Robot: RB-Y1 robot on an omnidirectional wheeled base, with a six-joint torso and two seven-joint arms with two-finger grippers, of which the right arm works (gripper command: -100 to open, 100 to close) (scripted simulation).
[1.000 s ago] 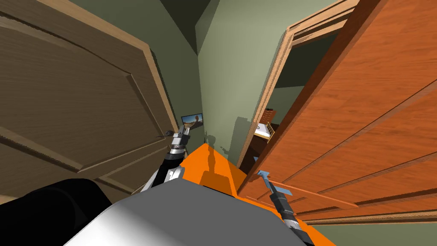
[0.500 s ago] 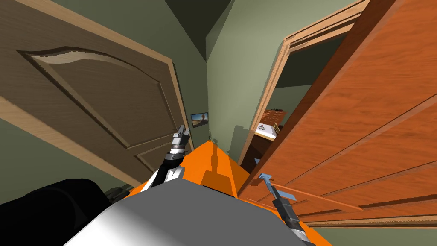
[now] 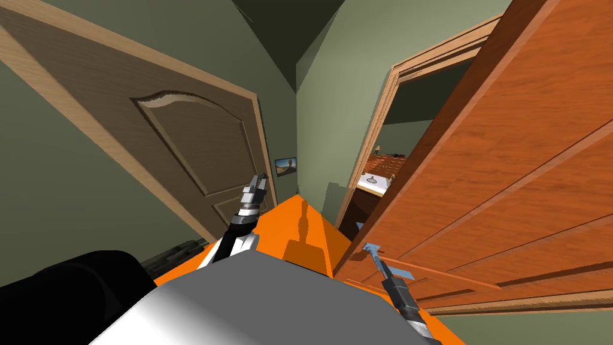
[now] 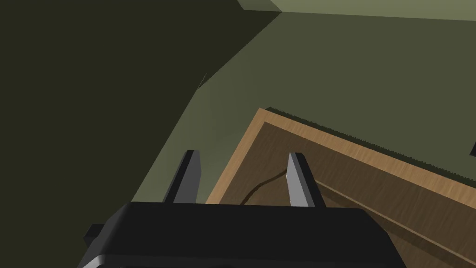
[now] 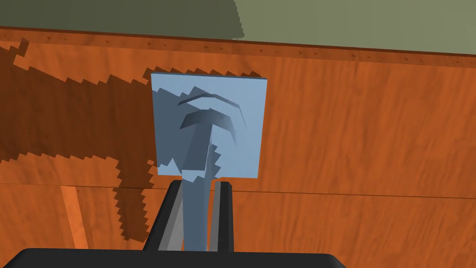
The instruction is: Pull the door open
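An orange-brown wooden door (image 3: pixel 503 179) stands ajar on my right, swung away from its light wood frame (image 3: pixel 383 132). Its pale blue lever handle (image 5: pixel 195 204) juts from a square blue plate (image 5: pixel 232 116). My right gripper (image 5: pixel 199 209) is shut on that handle; the head view shows the same gripper (image 3: pixel 378 259) at the handle (image 3: pixel 370 247) near the door's lower edge. My left gripper (image 3: pixel 258 182) is raised by the brown door (image 3: pixel 197 138) on the left, fingers open and empty, as the left wrist view's gripper (image 4: pixel 241 177) confirms.
Through the gap past the orange door a room with a bed (image 3: pixel 374 182) shows. Green walls meet in a corner (image 3: pixel 297 120) ahead, with a small picture (image 3: pixel 285 166) on one. The floor (image 3: pixel 299 227) is bright orange. The closed brown door flanks my left.
The whole head view has shifted: I have turned or backed, so the brown door looks smaller and farther. The orange door's gap shows more of the room behind. Right gripper stays on the handle.
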